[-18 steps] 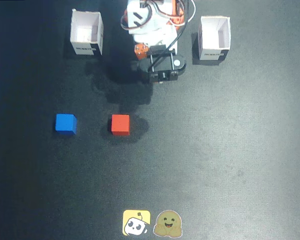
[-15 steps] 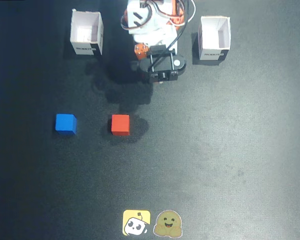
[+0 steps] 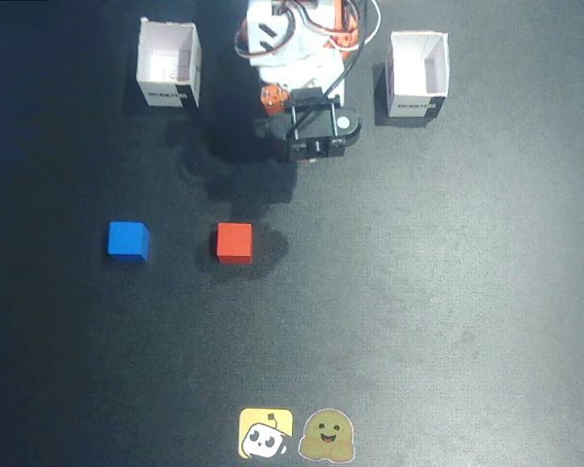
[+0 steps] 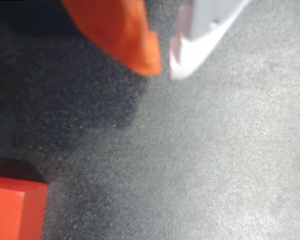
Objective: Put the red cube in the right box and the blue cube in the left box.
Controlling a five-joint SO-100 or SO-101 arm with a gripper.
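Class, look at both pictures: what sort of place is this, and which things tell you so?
Probably a hobby or lab robot-training tabletop: a black mat holding a small arm, two open white boxes, and a red cube and blue cube.

In the fixed view, the arm's dark wrist section with the pincer (image 3: 277, 146) has stayed in the same place, close to the white arm base (image 3: 290, 44), and its shadow on the tabletop (image 3: 448, 292) has stayed with it.

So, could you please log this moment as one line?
claw: empty, near base | red cube: on mat | blue cube: on mat
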